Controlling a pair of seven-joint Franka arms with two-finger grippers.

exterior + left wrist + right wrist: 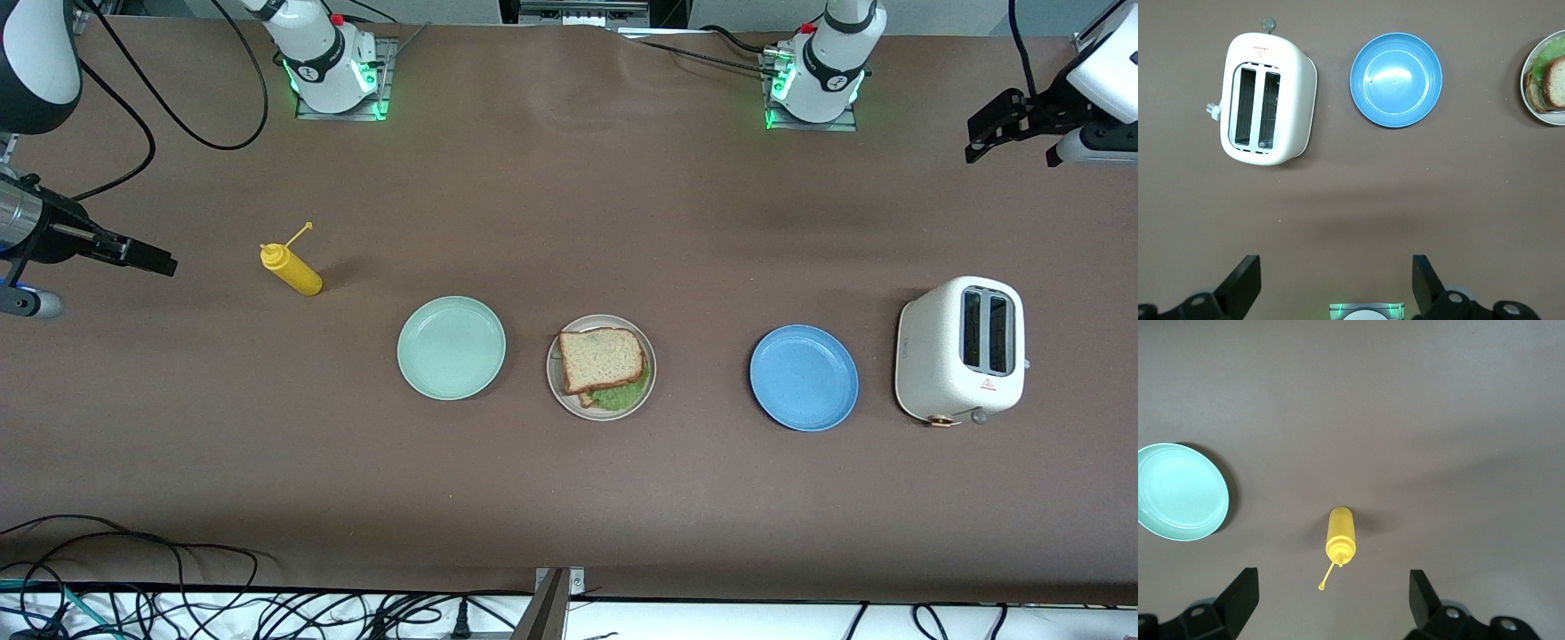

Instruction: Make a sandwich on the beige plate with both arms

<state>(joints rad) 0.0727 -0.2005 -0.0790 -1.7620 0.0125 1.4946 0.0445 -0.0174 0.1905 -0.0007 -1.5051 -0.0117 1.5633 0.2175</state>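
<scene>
Brown table (569,222) carries mustard bottle (292,269), mint-green plate (451,348), beige plate (562,391), blue plate (804,378), toaster (960,350)

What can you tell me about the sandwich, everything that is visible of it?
The sandwich lies flat on the beige plate, between the mint-green plate and the blue plate. Its top is a slice of speckled tan bread with a brown crust. Ruffled green lettuce sticks out from under it on the side nearer the front camera, and a corner of a lower slice shows there too. It looks assembled. Only the plate touches it; no gripper is near.
</scene>
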